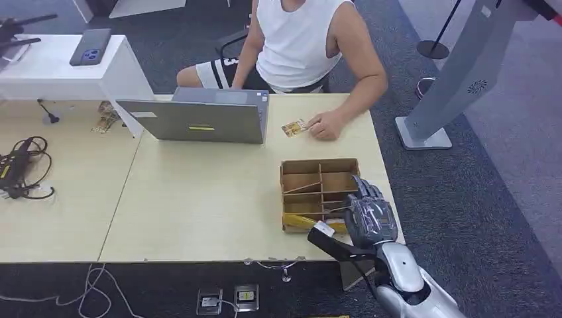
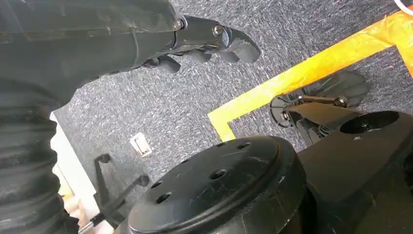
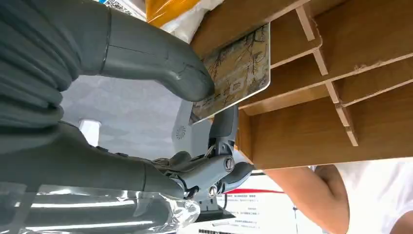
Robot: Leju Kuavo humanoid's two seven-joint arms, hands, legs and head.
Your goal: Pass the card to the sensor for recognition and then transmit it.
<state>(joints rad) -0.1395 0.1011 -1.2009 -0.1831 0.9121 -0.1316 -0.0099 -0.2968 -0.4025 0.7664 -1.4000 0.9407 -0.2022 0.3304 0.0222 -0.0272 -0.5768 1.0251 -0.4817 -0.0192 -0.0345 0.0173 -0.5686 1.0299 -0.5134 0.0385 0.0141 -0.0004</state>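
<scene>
The right hand (image 1: 368,215) sits at the table's (image 1: 199,205) near right edge, over the near right corner of a brown divided tray (image 1: 321,192). In the right wrist view its thumb and a finger pinch a patterned card (image 3: 237,73) against the tray's wooden dividers. The tray's nearest compartment holds what looks like yellow-and-white packets (image 1: 311,224), though they are partly hidden; its farther compartments look bare. The left hand (image 2: 204,41) hangs over grey carpet, fingers open, holding nothing. Farther back, a person's hand (image 1: 325,124) rests beside a second card (image 1: 294,128), right of a grey laptop (image 1: 199,116).
</scene>
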